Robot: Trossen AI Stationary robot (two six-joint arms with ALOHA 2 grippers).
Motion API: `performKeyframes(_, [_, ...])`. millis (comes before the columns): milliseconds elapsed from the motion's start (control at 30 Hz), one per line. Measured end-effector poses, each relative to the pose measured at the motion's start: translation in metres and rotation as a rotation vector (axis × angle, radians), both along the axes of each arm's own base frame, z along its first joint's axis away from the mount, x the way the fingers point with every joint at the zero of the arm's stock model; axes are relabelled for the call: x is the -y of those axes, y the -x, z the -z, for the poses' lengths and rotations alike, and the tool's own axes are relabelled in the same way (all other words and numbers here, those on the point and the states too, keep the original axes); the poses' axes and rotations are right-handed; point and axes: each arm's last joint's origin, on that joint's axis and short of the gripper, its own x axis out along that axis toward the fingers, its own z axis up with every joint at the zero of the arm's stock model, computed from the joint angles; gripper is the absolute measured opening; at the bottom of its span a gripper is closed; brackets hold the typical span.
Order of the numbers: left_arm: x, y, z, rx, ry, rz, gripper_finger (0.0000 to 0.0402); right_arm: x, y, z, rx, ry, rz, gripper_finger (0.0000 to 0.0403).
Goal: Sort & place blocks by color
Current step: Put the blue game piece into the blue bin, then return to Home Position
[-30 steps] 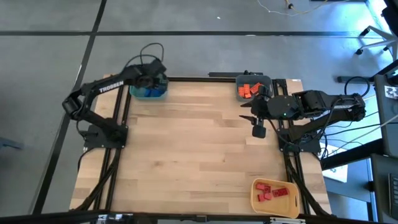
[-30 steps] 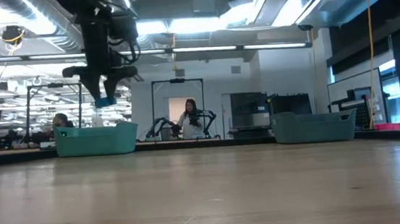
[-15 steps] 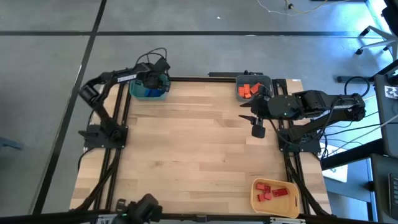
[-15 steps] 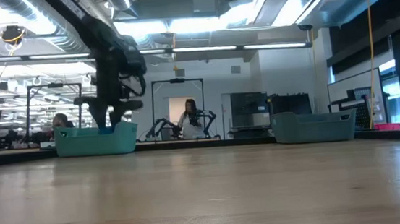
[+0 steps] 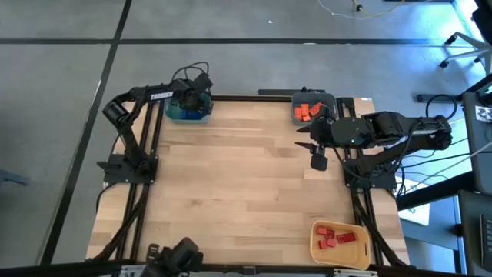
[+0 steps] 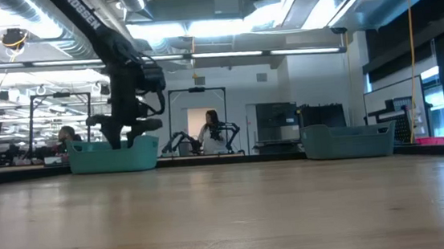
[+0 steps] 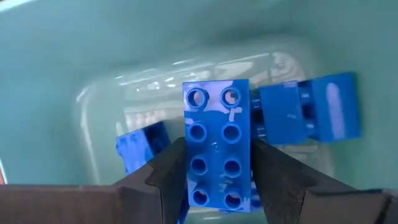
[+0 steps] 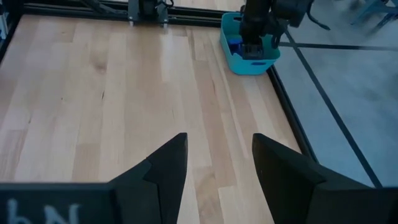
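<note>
Blue, the long brick (image 7: 217,146) sits between the fingers (image 7: 166,171) of the left gripper (image 5: 194,98), low inside the teal bin (image 5: 185,114) at the table's far left corner; I cannot tell if they still grip it. The right gripper (image 8: 217,165) hangs open above bare table (image 5: 246,177) near the grey-blue bin (image 5: 332,98) of orange bricks (image 5: 307,111).

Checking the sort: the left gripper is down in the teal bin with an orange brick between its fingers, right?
Not quite: the brick between the left gripper fingers is blue, as the left wrist view shows. It is indeed down in the teal bin.
</note>
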Motion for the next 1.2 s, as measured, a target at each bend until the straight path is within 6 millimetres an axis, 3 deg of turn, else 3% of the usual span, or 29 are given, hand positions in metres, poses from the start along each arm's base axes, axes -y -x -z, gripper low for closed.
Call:
performKeyframes(400, [0.004,0.002,-0.023,0.054,-0.066,0.007,0.0166,0.0,0.0,0.0,0.0,0.0,0.0,0.0182])
performKeyframes(767, [-0.001,0.008,-0.022,0.119,-0.017,-0.007,0.0147,0.0,0.0,0.0,0.007,-0.024,0.016,0.0182])
performKeyframes(1200, [-0.002,0.011,-0.023,0.081,-0.048,-0.036,0.0175,0.0,0.0,0.0,0.006,-0.021,0.014,0.0182])
